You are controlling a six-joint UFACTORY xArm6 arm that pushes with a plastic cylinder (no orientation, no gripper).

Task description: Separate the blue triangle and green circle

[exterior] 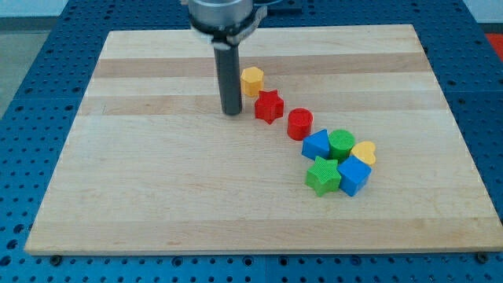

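— Eight blocks sit on the wooden board (157, 196), and my tip (231, 113) touches none of them. Where exactly is it?

— Your tip rests on the board in the upper middle, just to the view's left of the red star (269, 106) and below-left of the yellow hexagon (251, 80). A narrow strip of bare wood shows between the rod and the star. The rod stands upright, and since it is only a rod with nothing to open or close, it grips nothing and carries nothing.

— And the pair I am meant to split?

— Both are in the cluster at the view's lower right, well apart from your tip. The blue triangle (316, 145) lies on the cluster's left side, and the green circle (341, 145) sits just to its right, the two touching side by side.

— What else crowds them?

— A yellow heart (364, 152) presses against the green circle's right. Below, a green star (323, 175) and a blue cube (354, 175) sit against each other, close under the pair. A red cylinder (299, 124) stands just above-left of the blue triangle, near it; I cannot tell if they touch.
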